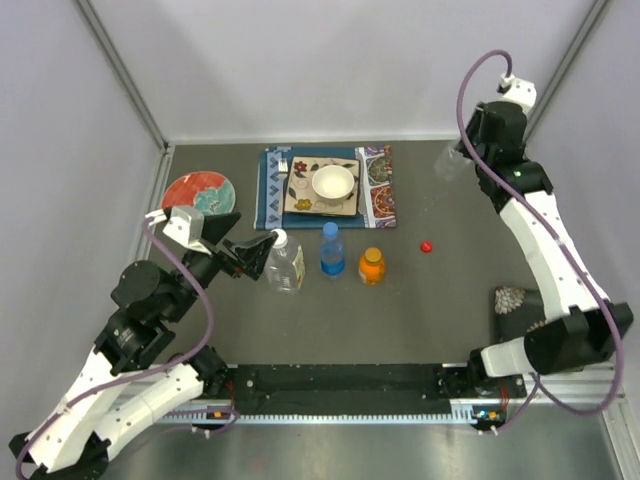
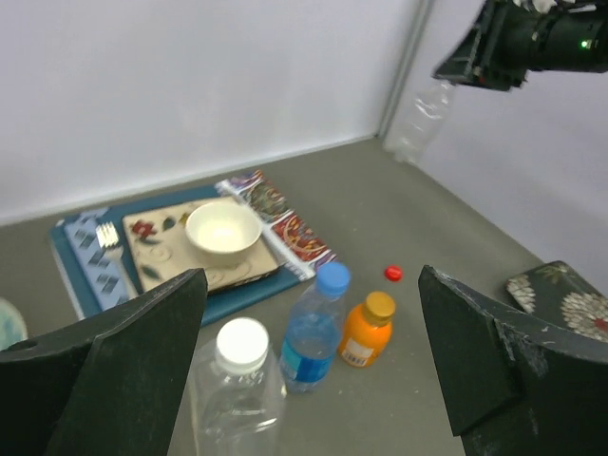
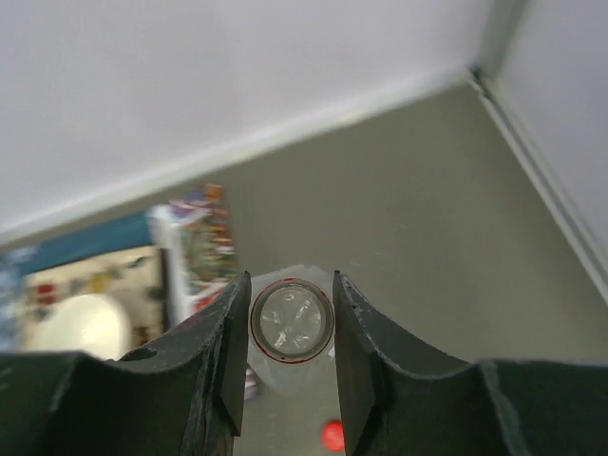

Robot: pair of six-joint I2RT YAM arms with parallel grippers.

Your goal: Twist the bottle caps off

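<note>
My left gripper (image 1: 250,246) is open and hovers just left of the wide clear bottle (image 1: 284,268) with its white cap (image 2: 242,344) on. The blue-tinted bottle (image 1: 332,254) has its blue cap (image 2: 332,278) on. The squat orange bottle (image 1: 372,268) has its orange cap (image 2: 380,306) on. The red cap (image 1: 427,245) lies loose on the table. My right gripper (image 1: 468,152) is shut on the open neck of the slim clear bottle (image 3: 292,321) and holds it in the air at the back right; the bottle also shows in the left wrist view (image 2: 418,119).
A white bowl (image 1: 333,183) sits on a patterned plate on a blue mat (image 1: 268,205) at the back. A red and teal plate (image 1: 198,192) lies at back left. A floral pouch (image 1: 513,300) lies at the right by the right arm. Walls enclose three sides.
</note>
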